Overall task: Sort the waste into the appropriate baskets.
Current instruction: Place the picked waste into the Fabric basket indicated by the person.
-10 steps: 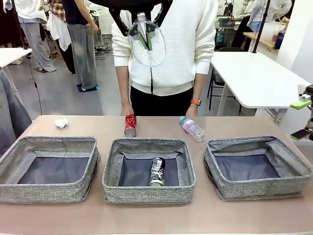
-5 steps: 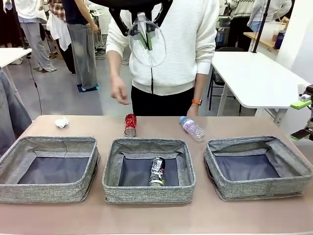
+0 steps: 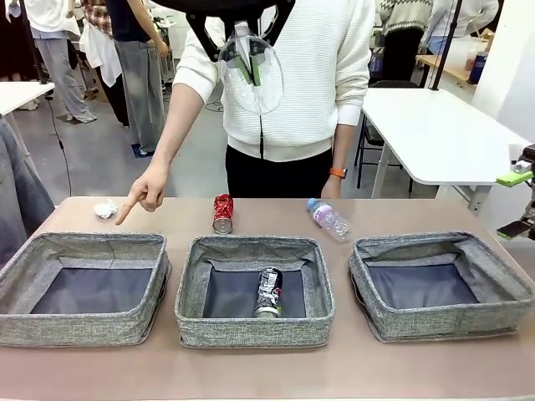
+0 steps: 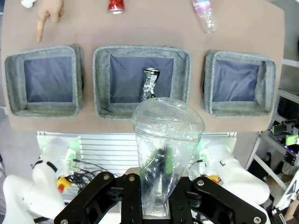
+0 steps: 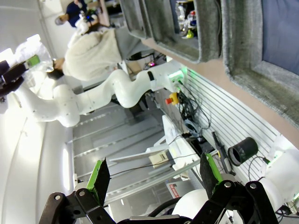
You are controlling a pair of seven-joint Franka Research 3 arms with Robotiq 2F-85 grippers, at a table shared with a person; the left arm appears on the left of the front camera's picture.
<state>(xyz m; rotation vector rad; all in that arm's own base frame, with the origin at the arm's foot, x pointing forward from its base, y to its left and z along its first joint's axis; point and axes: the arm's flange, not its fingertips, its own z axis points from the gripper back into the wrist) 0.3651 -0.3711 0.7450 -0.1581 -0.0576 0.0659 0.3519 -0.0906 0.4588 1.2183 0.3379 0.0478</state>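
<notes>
Since a moment ago the person's hand [image 3: 144,194] has dropped to the table [image 3: 267,368], finger pointing just beside the white paper ball [image 3: 105,209]. My left gripper [image 4: 154,203] pinches the clear plastic container [image 4: 166,135] high overhead; my right gripper [image 5: 155,172] is spread wide. The black-and-silver can [image 3: 268,291] lies in the middle basket [image 3: 191,284].

red can [image 3: 222,212], grey woven baskets [image 3: 251,331], white paper ball [image 3: 105,209]

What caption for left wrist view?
Left pincer holding clear container above three baskets; person's hand points near left basket.
</notes>
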